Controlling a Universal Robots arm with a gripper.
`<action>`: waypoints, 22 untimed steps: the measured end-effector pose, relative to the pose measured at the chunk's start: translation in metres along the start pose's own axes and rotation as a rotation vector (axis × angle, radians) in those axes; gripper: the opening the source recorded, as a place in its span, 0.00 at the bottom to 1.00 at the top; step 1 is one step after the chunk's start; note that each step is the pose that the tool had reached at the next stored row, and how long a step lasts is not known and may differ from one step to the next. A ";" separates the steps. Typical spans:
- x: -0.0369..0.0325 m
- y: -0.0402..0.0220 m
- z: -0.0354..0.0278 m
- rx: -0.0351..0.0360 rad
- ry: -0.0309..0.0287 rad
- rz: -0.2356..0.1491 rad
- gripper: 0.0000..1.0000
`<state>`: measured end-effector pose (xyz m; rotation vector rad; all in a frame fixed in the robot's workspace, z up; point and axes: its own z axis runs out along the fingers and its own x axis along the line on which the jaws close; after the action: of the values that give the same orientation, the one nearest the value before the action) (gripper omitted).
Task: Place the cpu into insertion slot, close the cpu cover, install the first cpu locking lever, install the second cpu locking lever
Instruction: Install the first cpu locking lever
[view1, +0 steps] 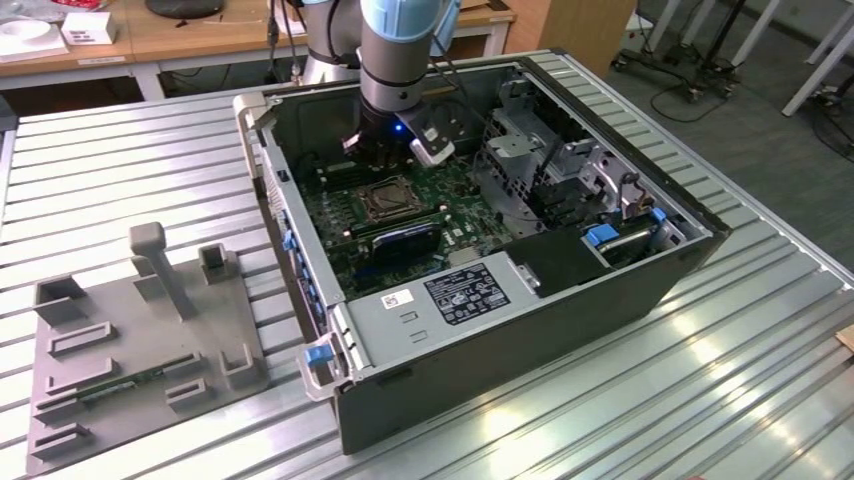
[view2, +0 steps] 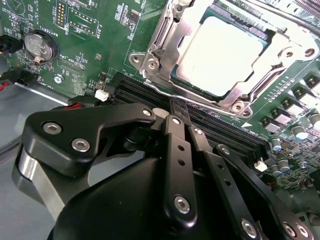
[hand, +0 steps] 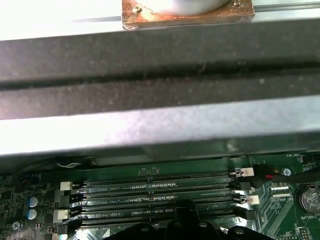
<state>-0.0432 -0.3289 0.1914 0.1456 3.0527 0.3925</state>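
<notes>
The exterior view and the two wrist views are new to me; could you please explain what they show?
The exterior view, from a camera off the machine, shows a robot arm reaching into an open computer case on a slatted table; a grey fixture tray lies at that view's left. Both wrist views come from cameras riding on the arm. The second wrist view shows its claw near the memory slots, beside the cpu, which sits in the insertion slot, framed by the cpu cover. The claw holds nothing.
</notes>
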 end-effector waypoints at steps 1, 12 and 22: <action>0.0000 0.0002 -0.0001 -0.0001 0.0000 0.000 0.11; -0.0003 0.0027 -0.0078 0.0001 0.0001 0.000 0.11; 0.0014 0.0084 -0.0063 -0.0080 -0.0001 0.000 0.11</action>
<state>-0.0443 -0.3222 0.1996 0.1458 3.0507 0.4046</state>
